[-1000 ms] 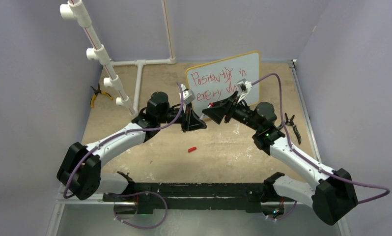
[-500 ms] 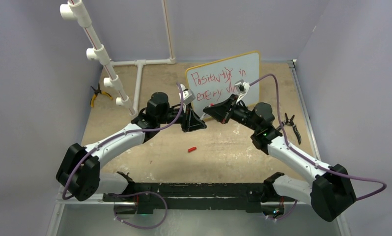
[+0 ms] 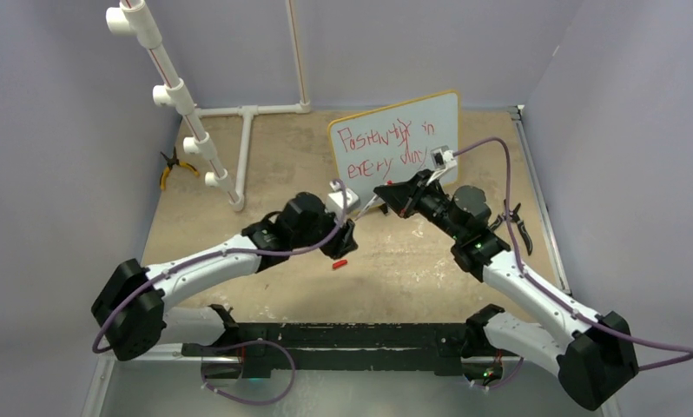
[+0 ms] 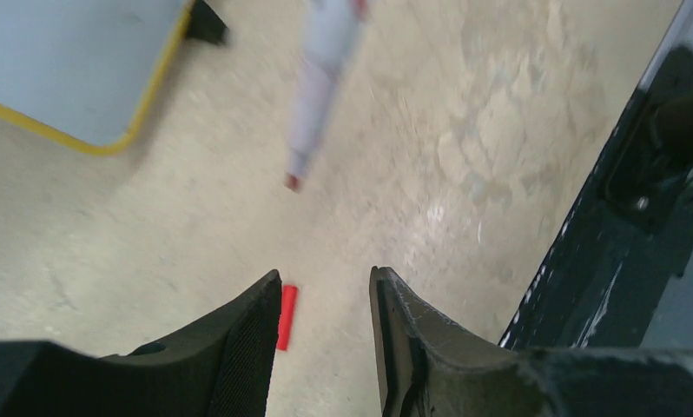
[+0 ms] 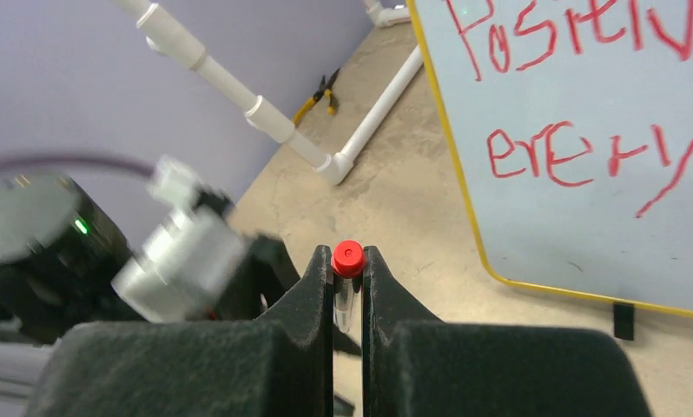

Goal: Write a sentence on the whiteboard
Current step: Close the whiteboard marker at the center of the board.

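Looking at the whiteboard (image 3: 443, 113), I see it stands on the table (image 3: 265, 165), the sentence (image 3: 373, 136) in red on it. Just in front, my right gripper (image 5: 348, 261) squeezes the marker (image 5: 347, 258). Farther in front, my left gripper (image 4: 324, 287) is spread apart above the red cap (image 4: 286, 317).

whiteboard (image 3: 395, 130) at back of table (image 3: 412, 278) – cap (image 3: 339, 262) before it, pipe stand (image 3: 254, 110) to left
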Motion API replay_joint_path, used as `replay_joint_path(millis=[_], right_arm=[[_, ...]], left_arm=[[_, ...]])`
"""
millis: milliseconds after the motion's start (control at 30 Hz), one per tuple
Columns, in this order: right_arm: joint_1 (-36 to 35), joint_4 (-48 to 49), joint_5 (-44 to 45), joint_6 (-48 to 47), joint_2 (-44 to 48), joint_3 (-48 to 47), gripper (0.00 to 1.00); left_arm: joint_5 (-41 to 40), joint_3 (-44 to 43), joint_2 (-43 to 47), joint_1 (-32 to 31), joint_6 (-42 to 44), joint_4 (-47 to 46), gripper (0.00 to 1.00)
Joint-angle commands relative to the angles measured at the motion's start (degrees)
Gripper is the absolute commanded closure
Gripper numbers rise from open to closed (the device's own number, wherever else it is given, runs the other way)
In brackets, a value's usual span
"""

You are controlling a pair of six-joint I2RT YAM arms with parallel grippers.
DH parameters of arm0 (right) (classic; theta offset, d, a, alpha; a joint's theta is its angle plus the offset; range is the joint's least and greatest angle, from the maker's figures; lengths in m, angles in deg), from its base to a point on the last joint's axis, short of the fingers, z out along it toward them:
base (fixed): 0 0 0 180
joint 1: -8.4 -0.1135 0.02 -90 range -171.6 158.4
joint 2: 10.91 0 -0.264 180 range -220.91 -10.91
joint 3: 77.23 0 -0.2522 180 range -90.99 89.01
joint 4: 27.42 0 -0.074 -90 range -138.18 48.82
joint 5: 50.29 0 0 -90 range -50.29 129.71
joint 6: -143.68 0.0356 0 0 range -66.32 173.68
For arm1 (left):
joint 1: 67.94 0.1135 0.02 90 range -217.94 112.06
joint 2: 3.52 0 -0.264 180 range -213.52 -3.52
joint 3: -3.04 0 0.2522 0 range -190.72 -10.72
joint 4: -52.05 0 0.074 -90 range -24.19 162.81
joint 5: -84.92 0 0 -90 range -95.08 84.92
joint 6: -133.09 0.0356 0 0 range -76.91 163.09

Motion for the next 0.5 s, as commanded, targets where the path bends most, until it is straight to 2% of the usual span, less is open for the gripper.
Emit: replay_joint_path(millis=[0,100,300,467], right_arm=[[-0.2,-1.41,7.14,-3.16,5.76,1.39,1.0],[-0.17,-2.23,8.11,-5.02,8.45,1.83,1.0],[-0.21,-3.85,9.09,-7.33,12.82,3.1,1.0],[-0.2,-5.19,8.84,-8.1,14.65,3.57,1.0]], left_arm=[[-8.14,0.22,-5.58,-5.55,5.5,8.2,0.6],[-5.42,-0.01,-9.2,-6.35,7.74,7.92,0.61],[-6.13,-1.25,-15.64,-6.41,9.0,8.26,0.64],[-7.12,-0.34,-15.99,-6.4,8.34,8.88,0.65]])
